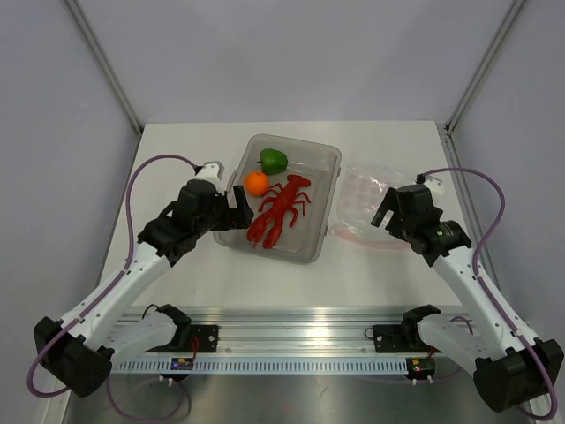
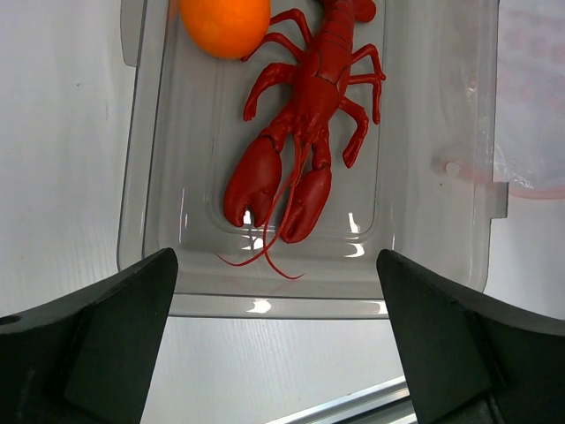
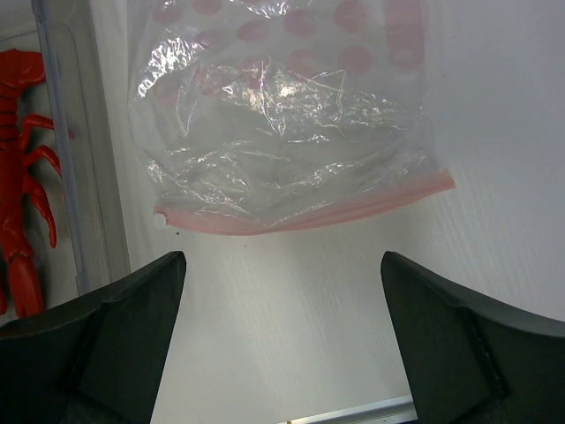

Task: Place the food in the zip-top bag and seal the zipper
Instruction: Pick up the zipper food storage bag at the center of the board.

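Red lobster point(image 1: 279, 212), orange fruit point(image 1: 256, 183) and green pepper point(image 1: 274, 160) lie in the tray point(image 1: 320, 225), with the zip-top bag point(image 1: 364, 196) just right of it. The left gripper point(image 1: 237, 207) and right gripper point(image 1: 382, 210) both have their fingers spread and are empty.

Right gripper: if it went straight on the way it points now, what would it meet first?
Probably the zipper edge of the zip-top bag, lying straight ahead of the right gripper, whose jaws stand open. Depth is unclear: it might touch the bare table just short of it.
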Available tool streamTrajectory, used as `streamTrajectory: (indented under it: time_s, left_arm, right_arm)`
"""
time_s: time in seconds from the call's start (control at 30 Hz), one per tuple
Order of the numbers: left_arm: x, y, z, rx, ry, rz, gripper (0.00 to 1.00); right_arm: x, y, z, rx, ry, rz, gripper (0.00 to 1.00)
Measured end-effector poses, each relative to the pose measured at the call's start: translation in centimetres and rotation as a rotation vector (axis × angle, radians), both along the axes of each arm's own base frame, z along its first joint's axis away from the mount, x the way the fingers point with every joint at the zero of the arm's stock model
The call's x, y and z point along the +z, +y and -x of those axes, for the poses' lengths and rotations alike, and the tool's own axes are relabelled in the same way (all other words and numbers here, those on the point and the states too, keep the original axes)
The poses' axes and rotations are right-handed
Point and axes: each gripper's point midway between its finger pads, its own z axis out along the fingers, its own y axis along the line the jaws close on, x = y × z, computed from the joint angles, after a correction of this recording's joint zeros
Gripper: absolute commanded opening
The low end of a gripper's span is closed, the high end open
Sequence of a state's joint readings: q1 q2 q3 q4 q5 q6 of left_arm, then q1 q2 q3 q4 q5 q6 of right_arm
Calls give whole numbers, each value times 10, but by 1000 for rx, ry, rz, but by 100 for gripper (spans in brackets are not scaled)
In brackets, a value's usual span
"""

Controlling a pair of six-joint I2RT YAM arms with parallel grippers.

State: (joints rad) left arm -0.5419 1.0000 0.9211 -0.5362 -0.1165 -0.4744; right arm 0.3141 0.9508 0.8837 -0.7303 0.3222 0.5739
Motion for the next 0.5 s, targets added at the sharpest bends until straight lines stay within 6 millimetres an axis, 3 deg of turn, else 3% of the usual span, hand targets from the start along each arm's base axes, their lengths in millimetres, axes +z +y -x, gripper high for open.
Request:
streamTrajectory:
  time_s: [0.5]
  left_arm:
    - [-2, 2, 2, -40, -6, -42, 99]
  right_arm:
    - [-47, -1, 17, -86, 97, -50, 99]
